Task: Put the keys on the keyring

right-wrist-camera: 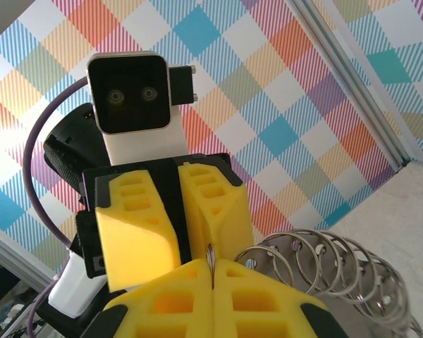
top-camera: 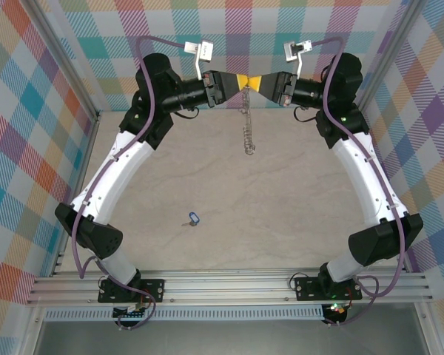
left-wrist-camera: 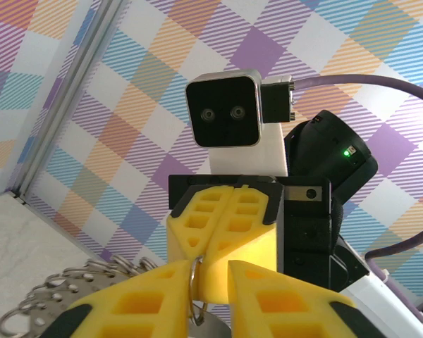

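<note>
While the right gripper [right-wrist-camera: 211,262] is pinched tight on the thin wire of the keyring [right-wrist-camera: 317,257], the left gripper [left-wrist-camera: 210,271] faces it tip to tip with jaws a little apart, wire sitting in the gap against one finger, not clamped as far as I can tell; both are up in the air over the middle of the table's [top-camera: 296,207] far edge, ring's small loops dangling below them; key with blue tag [top-camera: 193,218] lies flat on the table, well apart from the ring, nearer the near edge and left of centre, untouched; nothing threaded yet, task barely begun by my read. Risks: ring hangs from one narrow pinch, so it may swivel or slide out if the right arm jolts; fingertips nearly touching, so a small closing move could knock them together and flick the wire loose; one arm, likely the left, has to go down for the key, and it is tiny and flat on the surface, so a pinch may skid it away or catch only the tag; dangling loops could snag the key or a finger during threading.
</note>
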`<control>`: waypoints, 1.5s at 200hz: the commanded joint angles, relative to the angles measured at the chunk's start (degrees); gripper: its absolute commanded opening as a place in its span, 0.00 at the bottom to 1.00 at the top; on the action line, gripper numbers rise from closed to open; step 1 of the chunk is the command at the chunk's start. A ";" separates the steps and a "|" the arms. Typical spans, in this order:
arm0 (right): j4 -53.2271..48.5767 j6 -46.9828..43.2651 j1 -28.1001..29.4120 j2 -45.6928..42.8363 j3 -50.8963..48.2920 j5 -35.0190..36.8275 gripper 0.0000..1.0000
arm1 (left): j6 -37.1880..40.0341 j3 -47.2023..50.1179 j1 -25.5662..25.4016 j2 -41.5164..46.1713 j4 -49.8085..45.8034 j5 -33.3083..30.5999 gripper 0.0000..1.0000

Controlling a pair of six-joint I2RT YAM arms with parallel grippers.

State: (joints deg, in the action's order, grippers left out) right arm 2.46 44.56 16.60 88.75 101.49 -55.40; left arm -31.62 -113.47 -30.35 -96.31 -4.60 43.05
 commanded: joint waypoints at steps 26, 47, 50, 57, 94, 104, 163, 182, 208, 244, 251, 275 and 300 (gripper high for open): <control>1.36 0.01 0.36 0.44 1.94 0.95 0.00 | -0.82 -1.71 -0.67 -0.46 1.35 3.86 0.17; 1.71 0.27 0.35 0.55 1.73 1.08 0.00 | -1.24 -1.45 -0.64 -0.47 1.58 4.27 0.13; 1.78 0.36 0.34 0.55 1.72 1.13 0.00 | -1.19 -1.44 -0.65 -0.46 1.56 4.32 0.12; 1.88 0.44 0.33 0.55 1.67 1.17 0.00 | -1.24 -1.42 -0.65 -0.39 1.72 4.61 0.10; 2.11 0.62 0.36 0.64 1.43 1.87 0.00 | -1.58 -1.16 -0.68 -0.28 1.92 5.25 0.05; 2.27 0.71 0.36 0.56 1.29 1.98 0.00 | -1.53 -1.05 -0.68 -0.16 1.88 5.44 0.04; 4.60 3.03 0.40 0.72 0.68 2.60 0.00 | -2.23 -0.79 -0.74 0.01 2.98 7.82 0.00; 4.37 3.39 0.36 0.44 0.46 3.51 0.24 | -0.53 0.26 -0.76 0.70 2.38 7.11 0.00; 1.48 2.21 -0.87 -1.96 -0.64 6.53 0.62 | 5.26 3.27 -0.74 3.33 1.98 3.17 0.00; -0.48 3.13 -4.13 -8.49 -7.36 12.28 0.70 | 13.77 9.11 -0.76 7.95 5.47 -2.69 0.00; -0.84 3.30 -4.41 -9.70 -8.90 13.16 0.70 | 15.14 10.09 -0.76 8.60 6.10 -3.70 0.00; -2.41 3.15 -4.48 -13.11 -13.10 14.61 0.71 | 17.91 13.19 -0.74 10.61 8.99 -6.82 0.00; -1.33 3.71 -4.48 -14.80 -16.06 13.76 0.70 | 19.93 17.32 -0.76 12.49 13.78 -8.96 0.00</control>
State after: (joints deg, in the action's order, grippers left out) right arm 0.38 47.57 11.97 75.59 87.77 -42.39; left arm -16.47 -98.94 -30.70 -87.55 0.36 37.56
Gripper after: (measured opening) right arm 0.706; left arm 0.051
